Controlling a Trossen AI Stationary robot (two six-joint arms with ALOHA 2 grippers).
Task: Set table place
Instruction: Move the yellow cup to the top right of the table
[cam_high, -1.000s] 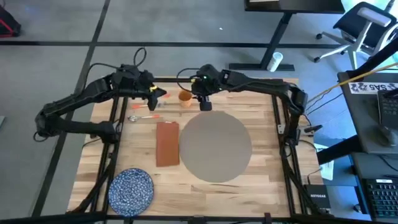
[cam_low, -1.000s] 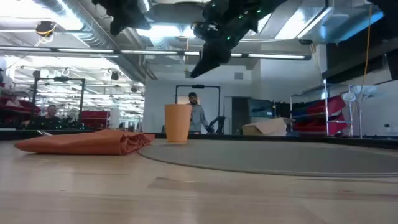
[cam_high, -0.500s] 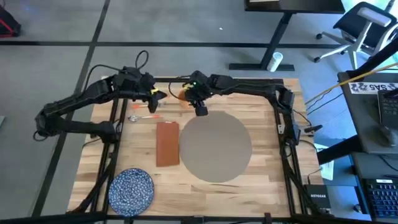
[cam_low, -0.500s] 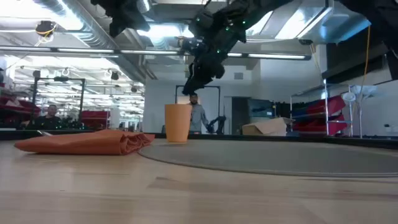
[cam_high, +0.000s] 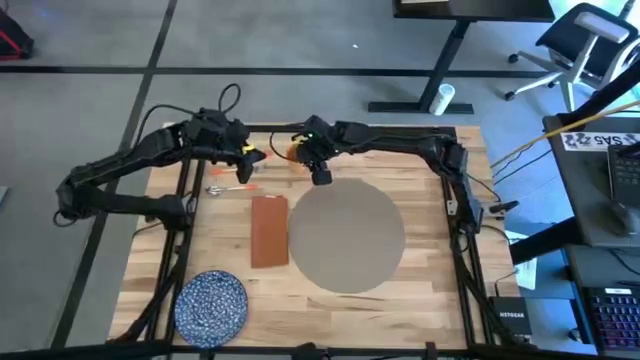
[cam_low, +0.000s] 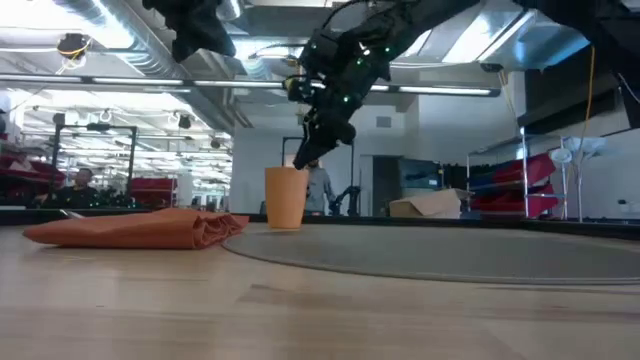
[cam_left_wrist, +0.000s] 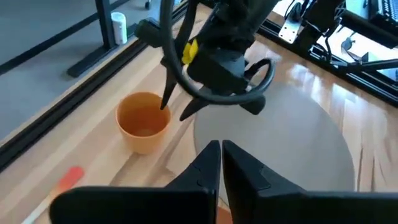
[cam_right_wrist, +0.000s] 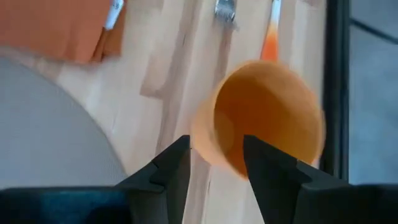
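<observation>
2 arms reach over the far edge of the table (cam_high: 420, 290), where the place (cam_high: 346, 238) lies flat right of centre. The right gripper (cam_left_wrist: 175, 107), fingers spread, hangs just above the orange cup (cam_left_wrist: 143, 121) beside the place's far-left rim, one finger over the cup's near wall. The left gripper (cam_left_wrist: 221, 155), closed and empty, waits farther left, so the right is nearer.

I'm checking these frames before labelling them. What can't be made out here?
- Orange cup: in the high view, mostly hidden under the right tool.
- Cutlery by the napkin: too small in the high view to tell the pieces apart.
- Blue plate: absent from the low view.
</observation>
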